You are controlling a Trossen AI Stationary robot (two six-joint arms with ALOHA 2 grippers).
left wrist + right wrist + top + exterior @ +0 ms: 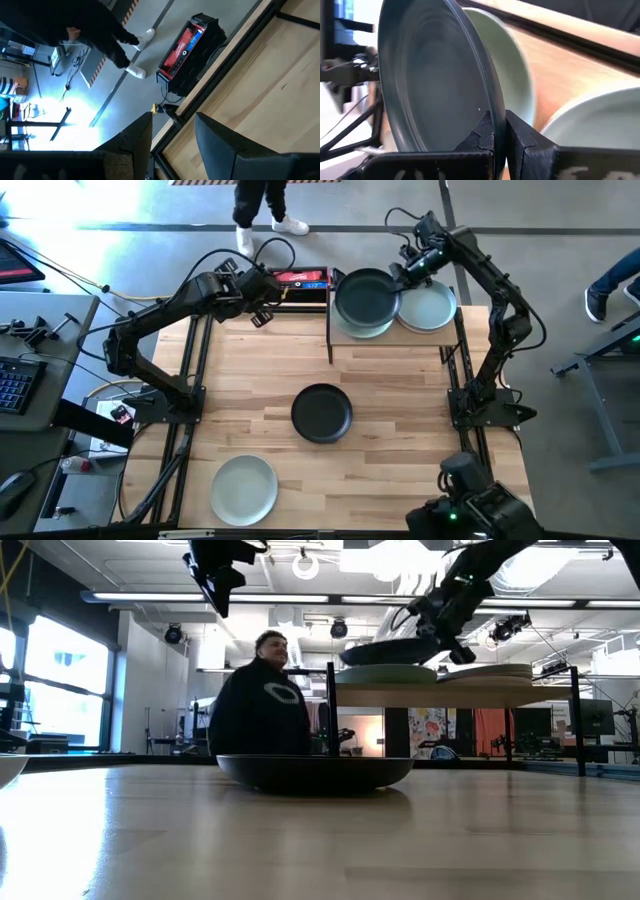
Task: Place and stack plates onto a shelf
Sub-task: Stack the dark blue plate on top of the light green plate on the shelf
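— Over the shelf (390, 345) at the far end of the bench (400, 450), what is the right gripper (405, 272) doing?
— Its fingers (520, 137) are clamping the rim of the dark teal plate (365, 296), which is hovering just above a pale green plate (352, 328) lying on the shelf's left half. Another pale green plate (432, 308) is sitting just beside them on the right half.
— And the left gripper (262, 298)?
— It is hanging in the air over the bench's far left edge, near the shelf, with its fingers (137, 137) standing apart and gripping nothing.
— Where are the other plates lying?
— A black plate (321, 412) is resting mid-bench, and a light grey-green plate (243, 489) is sitting near the front left. A person (262, 700) is standing beyond the bench.
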